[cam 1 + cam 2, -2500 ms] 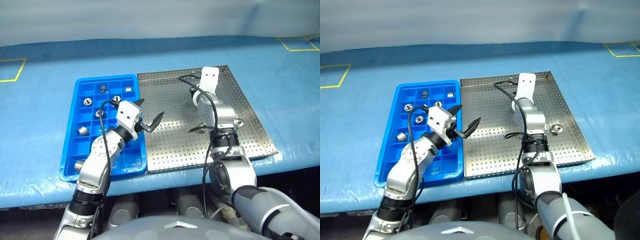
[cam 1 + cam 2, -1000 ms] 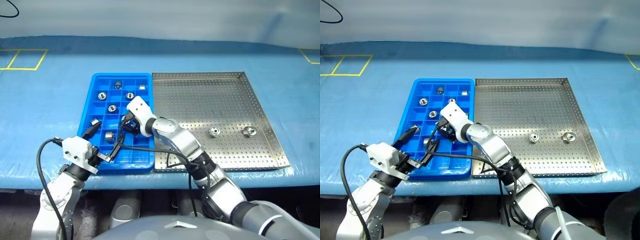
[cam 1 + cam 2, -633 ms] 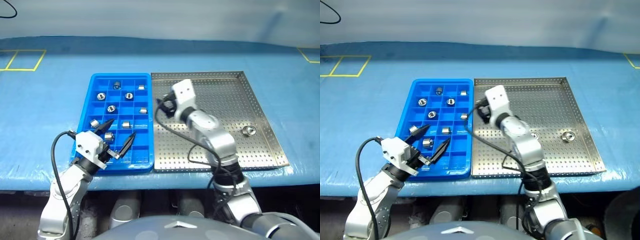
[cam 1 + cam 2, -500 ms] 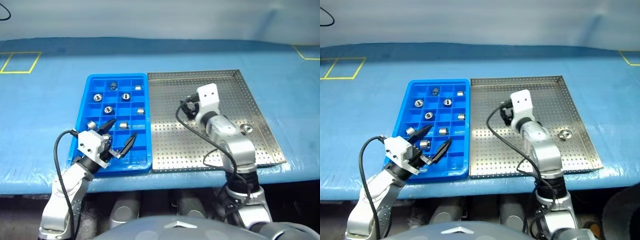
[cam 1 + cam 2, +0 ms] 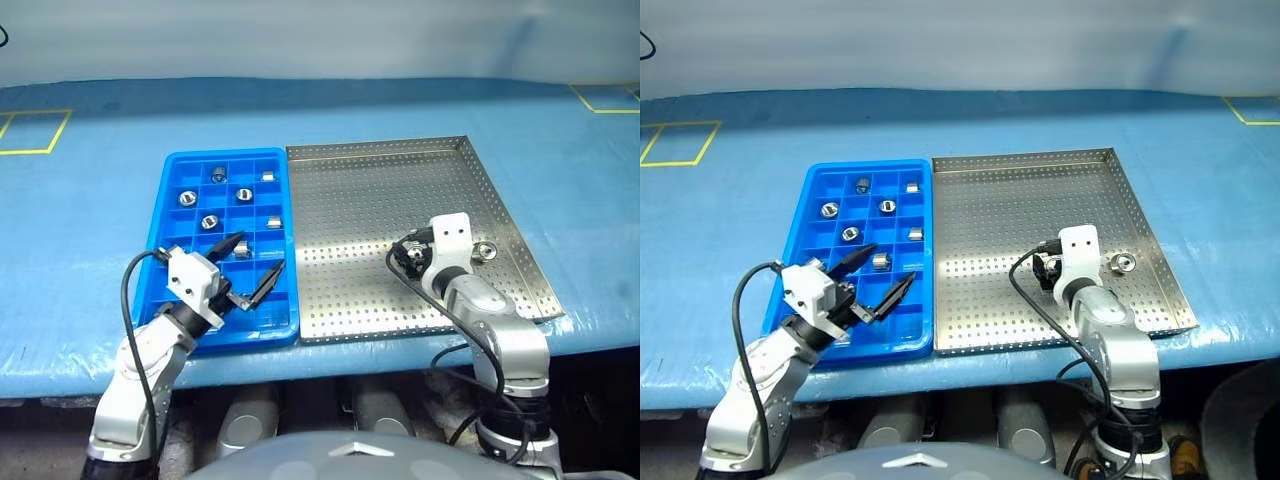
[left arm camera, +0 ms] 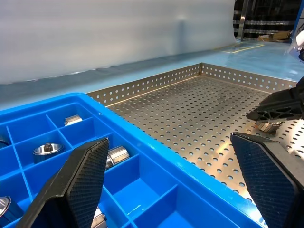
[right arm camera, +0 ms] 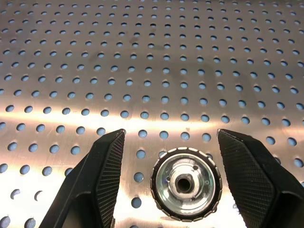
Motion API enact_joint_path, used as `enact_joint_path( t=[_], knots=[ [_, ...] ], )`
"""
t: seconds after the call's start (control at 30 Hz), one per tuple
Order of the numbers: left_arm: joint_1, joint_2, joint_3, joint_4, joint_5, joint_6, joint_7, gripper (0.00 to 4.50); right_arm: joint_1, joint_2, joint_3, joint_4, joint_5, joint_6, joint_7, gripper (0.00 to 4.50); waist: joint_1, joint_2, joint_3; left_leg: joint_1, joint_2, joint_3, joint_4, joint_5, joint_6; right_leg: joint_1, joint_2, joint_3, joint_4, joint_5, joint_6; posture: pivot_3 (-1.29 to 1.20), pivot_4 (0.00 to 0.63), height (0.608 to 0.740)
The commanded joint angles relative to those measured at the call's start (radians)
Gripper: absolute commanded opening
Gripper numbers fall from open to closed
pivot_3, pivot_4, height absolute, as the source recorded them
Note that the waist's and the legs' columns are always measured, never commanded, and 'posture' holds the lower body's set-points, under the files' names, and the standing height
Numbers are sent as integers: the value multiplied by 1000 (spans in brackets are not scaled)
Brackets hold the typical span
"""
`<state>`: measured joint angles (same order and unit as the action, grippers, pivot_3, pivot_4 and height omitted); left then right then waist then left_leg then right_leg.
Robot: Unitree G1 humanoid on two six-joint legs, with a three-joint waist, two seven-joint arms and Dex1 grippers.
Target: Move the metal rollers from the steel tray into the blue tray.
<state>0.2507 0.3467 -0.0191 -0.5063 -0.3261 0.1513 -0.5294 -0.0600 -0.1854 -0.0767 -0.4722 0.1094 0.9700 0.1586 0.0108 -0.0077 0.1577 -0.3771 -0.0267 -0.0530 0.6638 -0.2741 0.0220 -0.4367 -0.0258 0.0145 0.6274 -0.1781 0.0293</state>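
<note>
Between right pincer (image 7: 171, 156) fingers: roller (image 7: 186, 183)

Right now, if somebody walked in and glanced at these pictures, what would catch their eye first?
Probably the bright blue tray beside the big steel tray on the blue table, with several metal rollers already in its compartments. Next, the right end effector, open on either side of a roller lying flat on the steel tray's floor. Another roller lies near that tray's right rim.

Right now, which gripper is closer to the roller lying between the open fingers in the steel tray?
Right. The right gripper hangs open just over that roller, a finger on either side. The left gripper hovers open across over the blue tray.
</note>
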Motion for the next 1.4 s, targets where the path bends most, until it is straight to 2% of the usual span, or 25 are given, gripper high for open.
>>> enact_joint_path(
  t=[0.03,0.23,0.33,0.43,0.47,0.6,0.73,0.9,1.1,1.4],
  knots=[
    [-6,1,-3,-3,-12,-8,-10,4500,11,10,-28,-2,16,-6,-10,3291,0,0,0,0,0,0,0,0,0,0,0,0,0,0,0,69,150,740],
    [-3,-5,-3,-1,-12,-11,-10,4500,27,4,-46,35,20,-17,-19,3291,2,0,0,0,0,0,0,0,0,0,0,0,0,0,0,84,150,740],
    [2,-7,-1,0,-8,-14,-7,4500,18,-2,-40,27,22,-23,-16,2751,2,0,0,0,0,0,0,0,0,1,0,0,0,0,0,87,150,740],
    [10,-7,7,2,-10,-24,-8,4500,-9,-1,-18,-10,27,-21,-13,1759,1,0,0,0,0,0,0,0,0,0,0,0,0,0,0,93,150,740],
    [14,-6,13,4,-9,-31,-9,4500,-23,-1,-6,-24,33,-22,-6,1719,1,0,0,0,0,0,0,0,0,0,0,0,0,0,0,96,150,740],
    [27,-2,37,6,-5,-53,-6,4500,-77,4,44,-56,50,-23,16,1720,1,0,0,0,0,0,0,0,0,0,0,0,0,0,0,114,150,740],
    [62,1,67,-6,-5,-86,-6,4500,-164,16,146,-76,63,-16,45,1720,4,0,0,0,0,0,0,0,0,0,0,0,0,0,0,144,150,740],
    [134,6,127,-46,-42,-103,-8,4500,-275,129,283,-61,115,58,55,1720,7,0,0,0,1,-1,-1,0,0,-1,0,-1,1,0,0,173,150,740],
    [185,5,154,-65,-52,-103,-3,4500,-298,170,429,-26,125,74,72,1720,32,0,0,-1,-1,-3,-2,0,0,-1,-1,-2,-1,-1,-1,201,150,740],
    [214,4,142,-86,-68,-89,-4,4500,-332,131,506,7,157,202,117,1720,33,-1,0,-1,0,-4,-1,0,-1,-1,-1,-3,0,-1,-1,216,150,740]
  ],
)
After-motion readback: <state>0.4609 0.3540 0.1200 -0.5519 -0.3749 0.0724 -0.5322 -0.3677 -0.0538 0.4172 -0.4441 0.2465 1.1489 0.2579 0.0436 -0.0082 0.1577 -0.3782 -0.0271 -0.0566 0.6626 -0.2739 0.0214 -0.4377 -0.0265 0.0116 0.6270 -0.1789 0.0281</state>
